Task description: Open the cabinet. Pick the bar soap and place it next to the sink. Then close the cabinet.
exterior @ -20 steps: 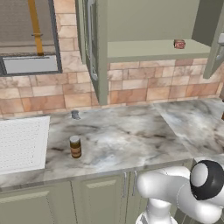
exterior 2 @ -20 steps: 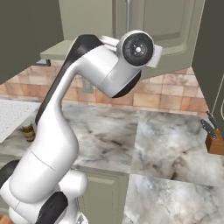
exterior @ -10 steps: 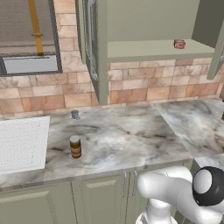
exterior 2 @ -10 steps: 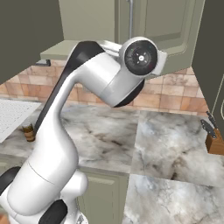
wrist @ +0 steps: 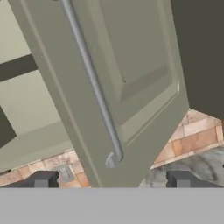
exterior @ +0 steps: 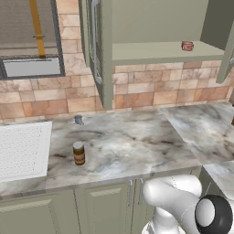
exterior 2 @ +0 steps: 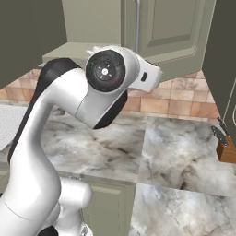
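Sink [exterior: 23, 148], white gridded basin, lies far left; the brown cylindrical jar [exterior: 79, 153] stands beside it. Sage-green wall cabinet [exterior: 107, 50] stands open, exposing the salmon-pink bar soap [exterior: 187, 46] on its shelf. Two-finger gripper [wrist: 112, 178] is spread wide, empty, facing the door's silver bar handle [wrist: 94, 85].

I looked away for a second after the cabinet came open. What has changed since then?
The arm's big joint has shifted left and nearer the camera in the right base view. The gripper now stands open before the door handle, holding nothing. The bar soap on the shelf, the jar and the sink stayed put.
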Tool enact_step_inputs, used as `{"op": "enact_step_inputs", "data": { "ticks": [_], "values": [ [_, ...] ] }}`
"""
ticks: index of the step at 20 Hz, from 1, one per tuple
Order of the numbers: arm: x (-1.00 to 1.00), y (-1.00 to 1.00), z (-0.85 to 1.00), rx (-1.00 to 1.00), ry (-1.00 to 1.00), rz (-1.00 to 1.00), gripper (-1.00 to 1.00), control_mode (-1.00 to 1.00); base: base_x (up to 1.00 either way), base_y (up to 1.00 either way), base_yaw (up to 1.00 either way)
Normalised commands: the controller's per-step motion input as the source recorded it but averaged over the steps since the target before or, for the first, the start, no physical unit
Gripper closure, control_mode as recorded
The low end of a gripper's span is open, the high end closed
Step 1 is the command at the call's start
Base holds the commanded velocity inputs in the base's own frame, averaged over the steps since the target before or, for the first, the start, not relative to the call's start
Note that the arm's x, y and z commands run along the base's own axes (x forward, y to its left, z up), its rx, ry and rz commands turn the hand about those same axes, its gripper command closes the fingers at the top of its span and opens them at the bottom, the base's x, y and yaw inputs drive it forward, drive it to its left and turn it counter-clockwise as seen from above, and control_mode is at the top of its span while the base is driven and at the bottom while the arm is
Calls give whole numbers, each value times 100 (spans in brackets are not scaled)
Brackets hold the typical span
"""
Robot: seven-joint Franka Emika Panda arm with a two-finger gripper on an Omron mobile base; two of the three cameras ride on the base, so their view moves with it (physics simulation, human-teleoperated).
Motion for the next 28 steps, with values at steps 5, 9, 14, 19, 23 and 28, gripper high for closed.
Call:
{"op": "enact_step_inputs", "data": {
  "ticks": [5,9,14,19,23,28],
  "values": [
    [-31,47,-1,19,0,-15,-100,-100,0,0,0],
    [-28,42,1,27,0,-18,-100,-100,0,0,0],
    [-23,45,3,27,0,-21,-100,-100,0,0,0],
    [-8,46,6,25,0,-26,-100,-100,0,0,0],
    [2,39,11,22,0,-27,-100,-100,0,0,0],
    [29,23,9,22,1,-31,-100,-100,0,0,0]
  ]
}}
